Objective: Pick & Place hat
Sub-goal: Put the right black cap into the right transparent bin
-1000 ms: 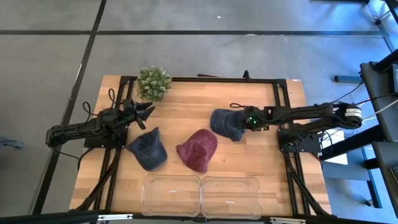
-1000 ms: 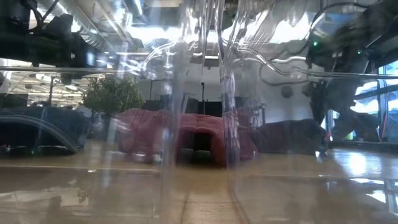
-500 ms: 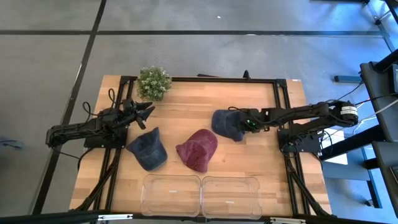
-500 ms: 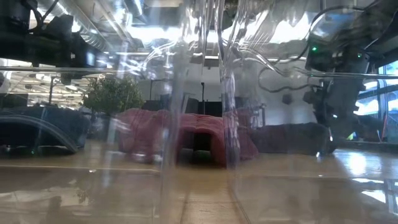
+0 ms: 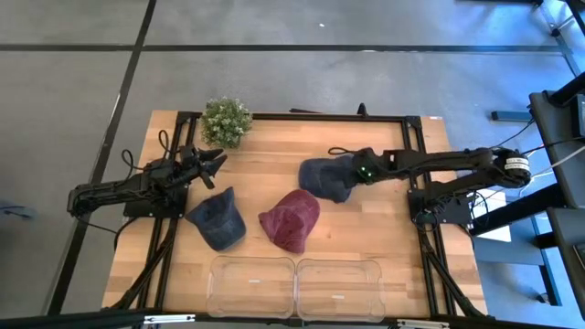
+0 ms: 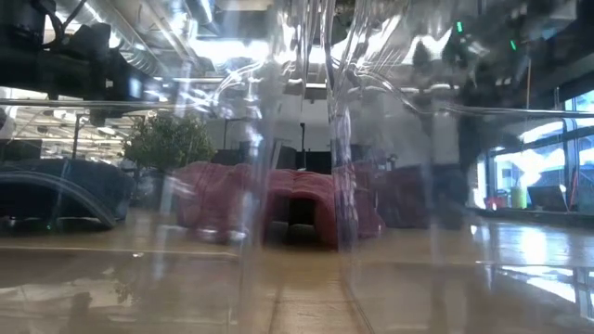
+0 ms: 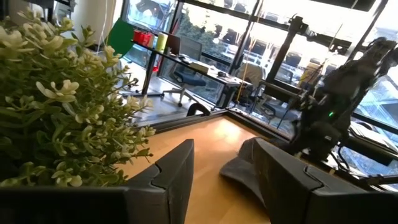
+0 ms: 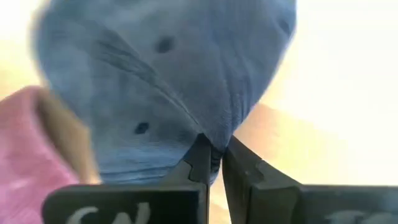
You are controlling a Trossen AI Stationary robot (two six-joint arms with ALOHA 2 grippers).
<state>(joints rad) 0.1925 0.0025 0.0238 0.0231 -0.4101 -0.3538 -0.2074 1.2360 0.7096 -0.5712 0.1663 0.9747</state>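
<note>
Hat (image 5: 324, 176) pinched by right fingers (image 8: 202, 163); bins (image 5: 294, 286) empty.

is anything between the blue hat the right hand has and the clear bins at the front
The right hand is pinched on the blue hat. The maroon hat lies on the table between it and the clear bins, nearer the left bin, so a low drag could catch it. Otherwise only bare wood.
</note>
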